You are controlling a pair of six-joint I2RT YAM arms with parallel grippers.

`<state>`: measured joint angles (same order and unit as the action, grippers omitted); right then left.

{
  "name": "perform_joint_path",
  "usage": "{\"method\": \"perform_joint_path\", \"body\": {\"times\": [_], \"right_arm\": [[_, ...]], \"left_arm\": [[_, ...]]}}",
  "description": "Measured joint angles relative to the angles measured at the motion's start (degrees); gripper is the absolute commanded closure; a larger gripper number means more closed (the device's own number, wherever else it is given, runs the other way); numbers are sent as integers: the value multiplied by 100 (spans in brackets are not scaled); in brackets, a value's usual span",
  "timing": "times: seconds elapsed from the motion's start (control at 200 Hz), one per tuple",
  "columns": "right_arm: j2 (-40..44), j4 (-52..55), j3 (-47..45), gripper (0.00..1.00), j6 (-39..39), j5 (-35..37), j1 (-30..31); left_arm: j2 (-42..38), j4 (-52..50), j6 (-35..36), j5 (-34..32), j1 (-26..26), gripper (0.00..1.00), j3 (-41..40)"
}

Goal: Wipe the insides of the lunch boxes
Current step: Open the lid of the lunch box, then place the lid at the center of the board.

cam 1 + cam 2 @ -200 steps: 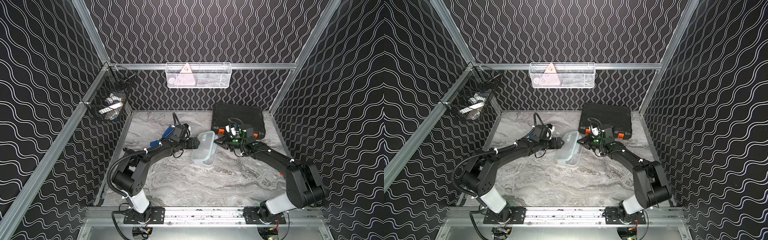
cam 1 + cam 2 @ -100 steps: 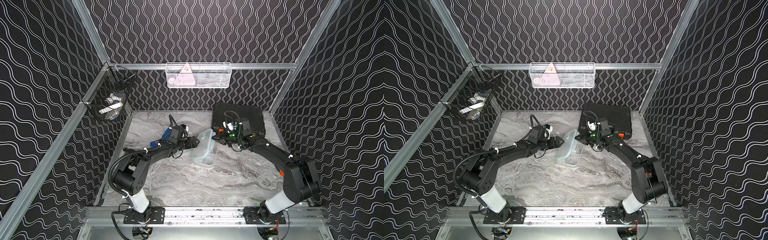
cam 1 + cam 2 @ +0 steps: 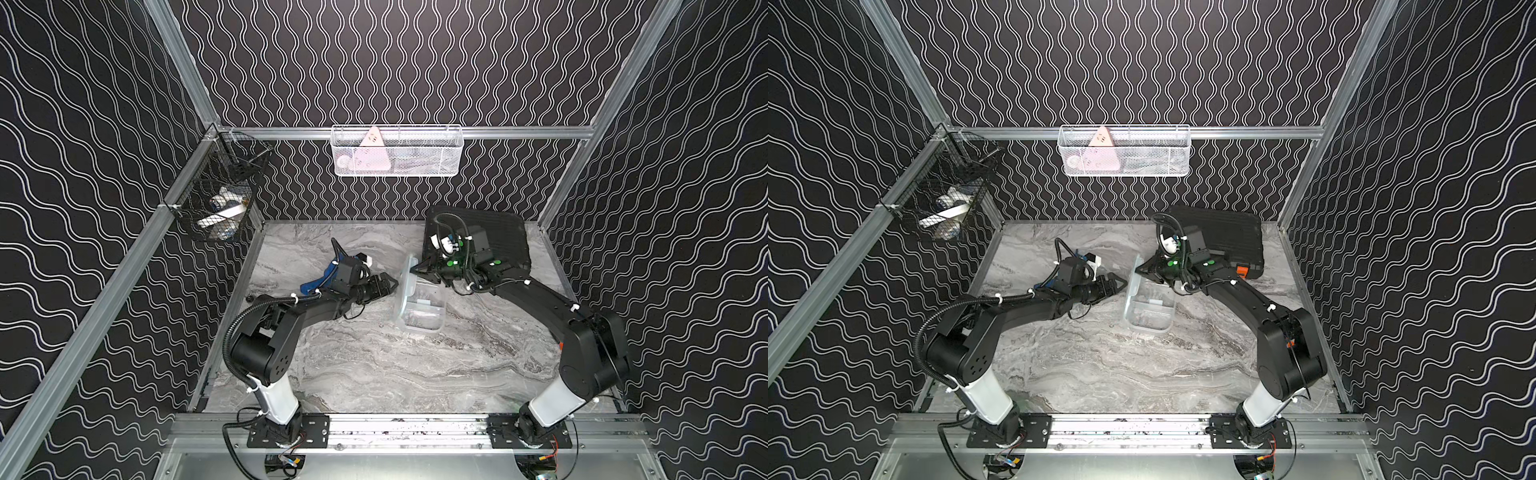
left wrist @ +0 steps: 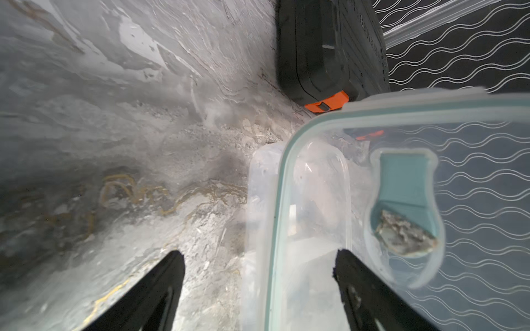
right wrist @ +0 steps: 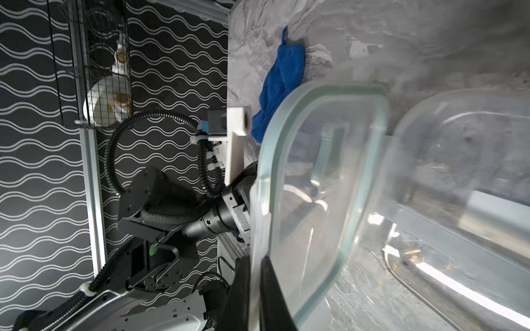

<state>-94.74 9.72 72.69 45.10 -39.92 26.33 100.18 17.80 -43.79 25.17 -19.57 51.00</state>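
Evidently this is the lid-opening step: the right gripper (image 3: 417, 270) is pinched on the flat clear green-rimmed lid (image 3: 404, 291), which is tipped up off the clear rounded-rectangular plastic lunch box (image 3: 426, 316) at the middle of the grey marbled table (image 3: 374, 374). The left gripper (image 3: 392, 284) gapes wide and empty beside the lid. Next, I'd say, it must fetch the crumpled blue cloth (image 5: 282, 74) behind it.

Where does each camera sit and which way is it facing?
Both top views: high in front, looking down on the table; left arm, right arm show.
Left wrist: behind the open left gripper, facing the lunch box and lid.
Right wrist: behind the right gripper shut on the lid, facing the left arm.
Shared: the lid.
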Motion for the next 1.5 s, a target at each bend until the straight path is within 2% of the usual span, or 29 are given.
{"method": "perform_joint_path", "body": {"times": [0.175, 0.37, 0.605, 0.7, 0.861, 0.946, 1.111, 1.196, 1.496], "right_arm": [[-164, 26, 310, 94, -227, -26, 315], [-157, 33, 304, 95, -271, -24, 352], [494, -170, 20, 96, -422, 70, 295], [876, 120, 52, 96, -739, 352, 59], [1504, 826, -96, 97, -1255, 866, -887], [1757, 1436, -116, 97, -1631, 1537, -1261], [1755, 2605, 20, 97, -2361, 2990, -1456], [1648, 3010, 20, 97, -2577, 3517, -1504], [737, 3748, 74, 98, -2999, 3812, -1486]], "left_arm": [[28, 96, -131, 76, 22, 13, -59], [-136, 7, -125, 26, 173, 12, -81], [-463, -660, 243, -376, 310, 11, -9], [-608, -1029, 507, -629, 317, 10, 87], [-811, -1585, 946, -1198, 319, 8, 238], [-850, -1832, 1152, -1530, 319, 8, 317], [-874, -2135, 1384, -2039, 321, 8, 330], [-876, -2227, 1419, -2221, 321, 8, 330], [-876, -2452, 1650, -2586, 321, 8, 365]]}}
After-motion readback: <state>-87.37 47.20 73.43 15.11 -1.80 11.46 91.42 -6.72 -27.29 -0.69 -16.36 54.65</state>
